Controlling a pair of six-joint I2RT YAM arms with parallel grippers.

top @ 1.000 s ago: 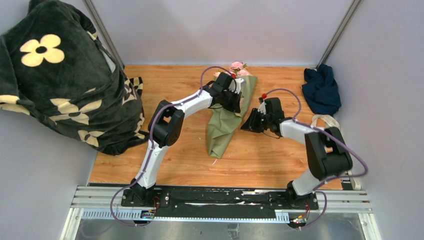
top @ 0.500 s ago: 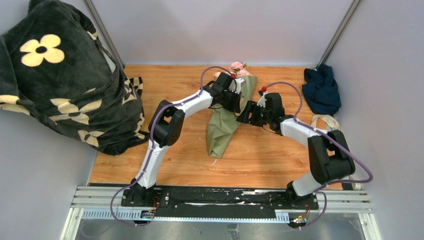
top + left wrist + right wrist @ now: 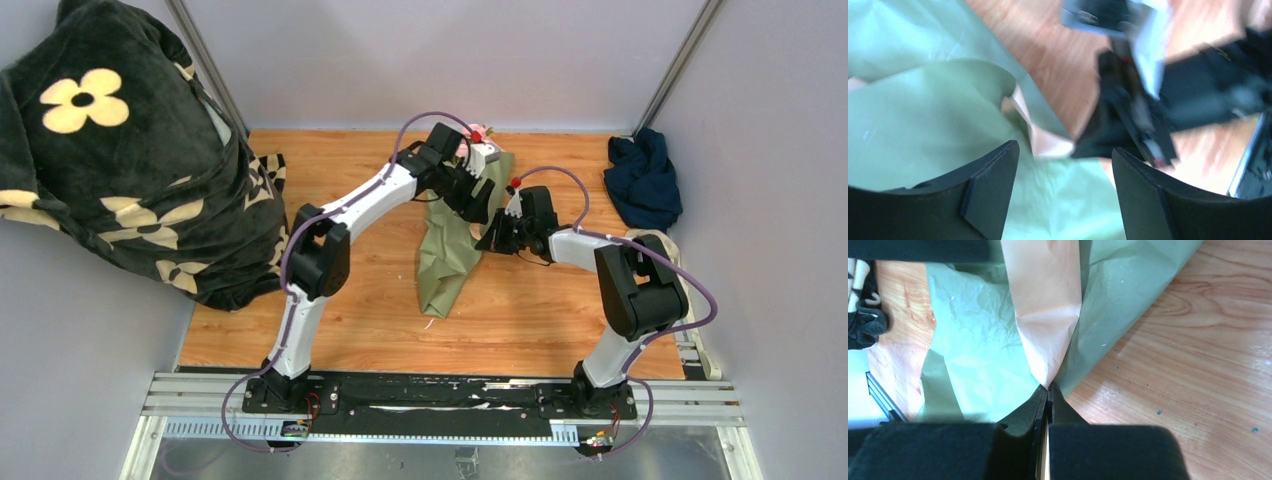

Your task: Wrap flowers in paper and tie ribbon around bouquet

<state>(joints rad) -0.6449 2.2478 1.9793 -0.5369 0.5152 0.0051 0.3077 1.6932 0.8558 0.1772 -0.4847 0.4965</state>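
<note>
Overhead camera sees all; both wrist cameras closely share the paper (image 3: 978, 355).

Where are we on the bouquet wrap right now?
Done: the paper is roughly coned around the flowers. In hand: the right claw is shut on the paper's tan flap, the left claw open above it. Left: closing that flap and tying the ribbon, lying untouched at the table's right edge.

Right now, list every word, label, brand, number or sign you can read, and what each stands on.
None readable.
The blanket carries only cream flower prints, no lettering.
The paper is plain on both faces.
The right gripper is too blurred in the left wrist view to show markings.
</note>
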